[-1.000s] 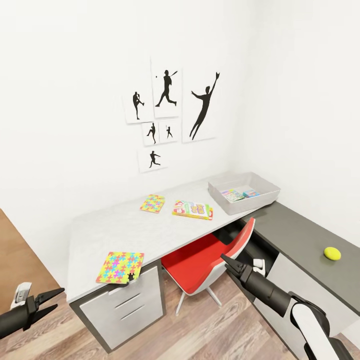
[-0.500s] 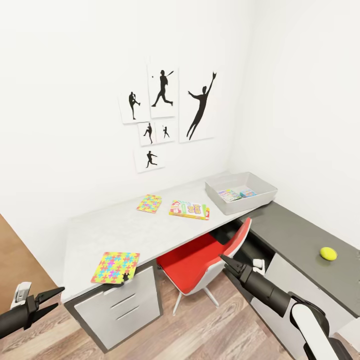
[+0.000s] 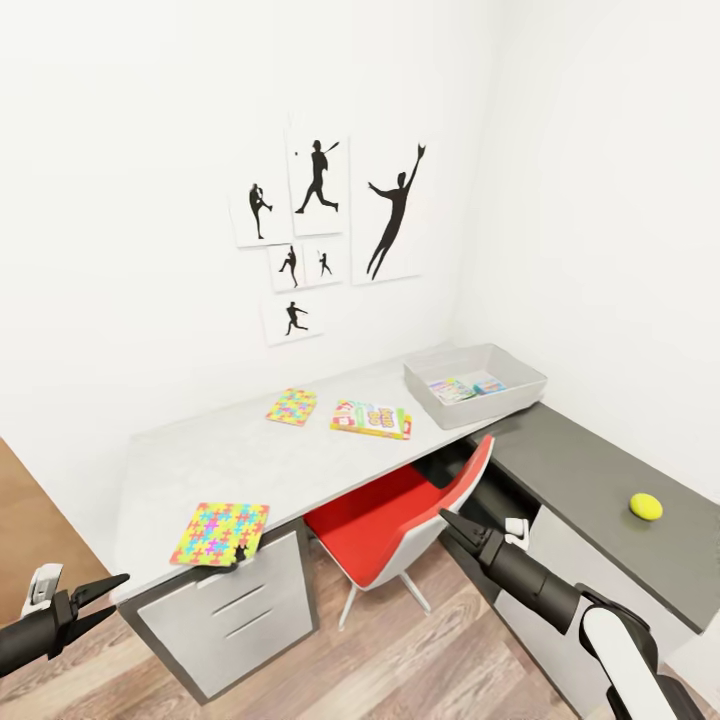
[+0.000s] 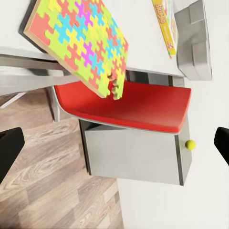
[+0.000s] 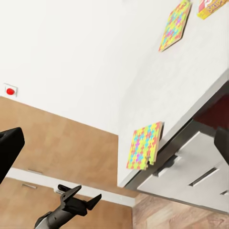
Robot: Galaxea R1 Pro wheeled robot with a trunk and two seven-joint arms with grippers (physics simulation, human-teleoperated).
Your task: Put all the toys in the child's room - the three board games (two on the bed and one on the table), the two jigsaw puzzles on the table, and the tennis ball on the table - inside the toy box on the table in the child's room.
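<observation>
Facing the table (image 3: 250,460), both grippers (left (image 3: 90,600), right (image 3: 462,530)) hanging open and empty; nearest jigsaw (image 3: 220,532) overhanging the edge, easing pickup.

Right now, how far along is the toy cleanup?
Done: colourful boxes already lie in the toy box. In hand: nothing; left gripper and right gripper are open. Left: two jigsaw puzzles, one board game, the tennis ball.
</observation>
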